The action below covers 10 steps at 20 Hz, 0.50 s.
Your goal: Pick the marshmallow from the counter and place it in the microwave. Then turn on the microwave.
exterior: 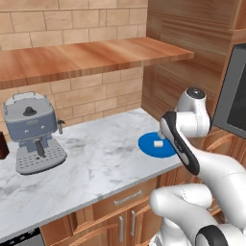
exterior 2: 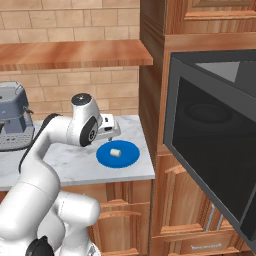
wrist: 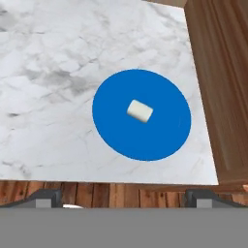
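Claw (wrist: pixel 124 196) jaws apart, holding nothing; its two dark tips sit at the bottom corners of the hand view, wide of each other, just below the front edge of the bench. In the right base view the claw (exterior 2: pixel 111 126) hangs at centre left, above the back of the plate and clear of it.

Marshmallow (wrist: pixel 140 111) lies on its side near the middle of a round blue plate (wrist: pixel 116 135), at the centre of the hand view. Same marshmallow in the left base view (exterior: pixel 157 143), right of centre, and in the right base view (exterior 2: pixel 115 151), just left of centre. It is touching the plate only.

Plate (exterior: pixel 146 145) rests flat on the marble bench (exterior: pixel 96 158), close to its right end and near a brown wooden wall (wrist: pixel 218 72) that fills the right side of the hand view. Bench (exterior 2: pixel 75 160) sits on wooden cabinets with drawer handles below.

Microwave (exterior 2: pixel 215 150) takes the right half of the right base view; its dark glass door (exterior 2: pixel 200 165) stands swung open toward the camera. In the left base view its edge (exterior: pixel 233 91) shows at the right border.

Grey coffee machine (exterior: pixel 33 134) stands on the bench at left, well apart from the plate. Wooden shelf (exterior: pixel 86 57) runs across the brick wall (exterior: pixel 86 19) above it.
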Tool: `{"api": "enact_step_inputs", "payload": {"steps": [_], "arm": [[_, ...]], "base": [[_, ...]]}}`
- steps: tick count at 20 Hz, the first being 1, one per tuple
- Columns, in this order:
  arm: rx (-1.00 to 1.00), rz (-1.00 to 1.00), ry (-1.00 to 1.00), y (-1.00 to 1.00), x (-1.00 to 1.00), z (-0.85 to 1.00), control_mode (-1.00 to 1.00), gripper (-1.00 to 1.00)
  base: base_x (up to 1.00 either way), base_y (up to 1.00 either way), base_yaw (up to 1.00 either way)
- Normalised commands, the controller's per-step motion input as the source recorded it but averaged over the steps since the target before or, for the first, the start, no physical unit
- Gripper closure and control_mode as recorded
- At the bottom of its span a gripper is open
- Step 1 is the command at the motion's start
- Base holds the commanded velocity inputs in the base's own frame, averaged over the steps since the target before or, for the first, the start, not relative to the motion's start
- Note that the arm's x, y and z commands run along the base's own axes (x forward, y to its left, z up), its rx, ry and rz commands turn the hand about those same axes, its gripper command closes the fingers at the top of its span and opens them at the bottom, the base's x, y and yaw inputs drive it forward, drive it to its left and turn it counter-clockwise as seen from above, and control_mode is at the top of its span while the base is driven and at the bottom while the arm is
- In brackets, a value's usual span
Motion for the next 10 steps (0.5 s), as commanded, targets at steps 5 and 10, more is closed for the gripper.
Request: {"api": "enact_step_inputs", "payload": {"steps": [5,10], "arm": [[-0.05,0.10,0.02,0.00,0.22,-0.08,-1.00,-1.00],[-0.03,0.09,0.00,0.00,0.19,-0.11,-1.00,-1.00]], "base": [[0.00,0.00,0.00],[0.00,0.00,0.00]]}}
